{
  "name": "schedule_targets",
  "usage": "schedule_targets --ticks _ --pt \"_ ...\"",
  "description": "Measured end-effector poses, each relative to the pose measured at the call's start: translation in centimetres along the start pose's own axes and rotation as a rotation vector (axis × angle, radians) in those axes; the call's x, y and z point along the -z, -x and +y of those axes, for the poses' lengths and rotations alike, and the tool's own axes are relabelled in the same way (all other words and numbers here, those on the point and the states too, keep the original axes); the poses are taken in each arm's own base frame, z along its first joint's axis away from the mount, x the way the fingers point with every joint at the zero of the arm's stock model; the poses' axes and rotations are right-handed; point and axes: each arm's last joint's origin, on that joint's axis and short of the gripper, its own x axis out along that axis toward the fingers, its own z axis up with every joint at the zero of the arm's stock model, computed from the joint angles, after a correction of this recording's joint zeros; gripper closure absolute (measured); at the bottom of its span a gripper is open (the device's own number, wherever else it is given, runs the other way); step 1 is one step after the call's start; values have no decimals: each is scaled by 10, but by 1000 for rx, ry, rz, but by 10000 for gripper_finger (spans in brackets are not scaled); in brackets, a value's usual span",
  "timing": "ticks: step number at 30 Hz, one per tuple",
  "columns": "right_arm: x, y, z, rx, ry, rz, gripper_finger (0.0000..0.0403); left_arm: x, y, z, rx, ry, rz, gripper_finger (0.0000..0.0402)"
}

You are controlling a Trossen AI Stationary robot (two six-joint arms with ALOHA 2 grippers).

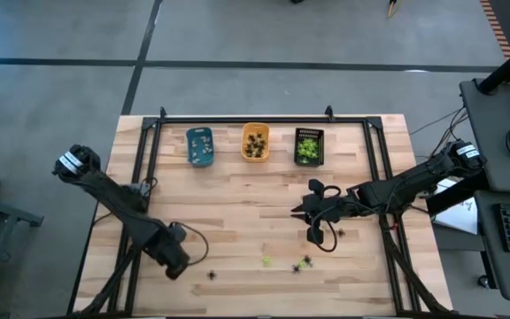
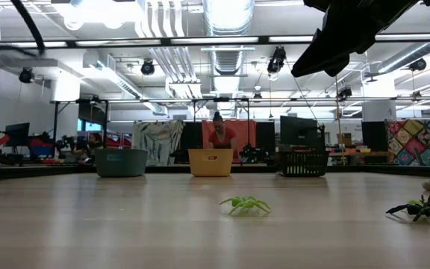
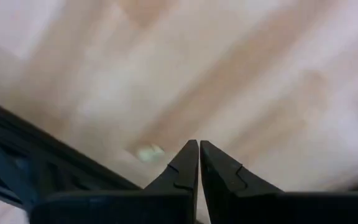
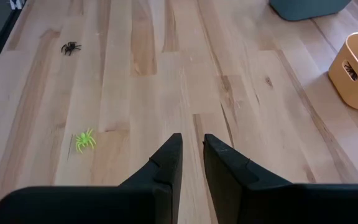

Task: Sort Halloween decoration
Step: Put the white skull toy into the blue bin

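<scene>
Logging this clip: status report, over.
Left gripper shut, low at near-left table edge, nothing visibly held. Right gripper slightly parted, empty, above the table. Yellow-green plastic spiders and black plastic spiders loose on wood. Nothing in the way.

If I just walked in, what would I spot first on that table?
Probably the three small trays in a row along the far edge: blue, orange and black. Then the tiny plastic spiders loose on the wooden table: yellow-green ones and black ones.

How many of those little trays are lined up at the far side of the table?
3, in a row along the far edge: the blue tray toward the left arm's side, the orange tray in the middle, the black tray toward the right arm's side. None looks hidden.
</scene>
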Motion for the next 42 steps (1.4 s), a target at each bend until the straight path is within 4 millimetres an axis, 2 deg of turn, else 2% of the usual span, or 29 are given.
schedule_targets --ticks 3,6,13,17,29,42 --pt "0 0 0 0 0 -1 346 10 9 -9 38 49 -7 389" --pt "-1 0 0 -2 -2 -6 346 16 9 -9 30 145 -14 363" --pt "-1 0 0 -2 -9 -5 346 33 -11 5 -56 332 -24 282" --pt "-1 0 0 -2 -14 -6 346 40 -18 11 -76 390 -33 255" --pt "-1 0 0 -3 -19 -11 346 43 -31 17 -70 458 -71 268" --pt "-1 0 0 -3 -19 -11 346 42 -55 9 -153 435 -50 272"
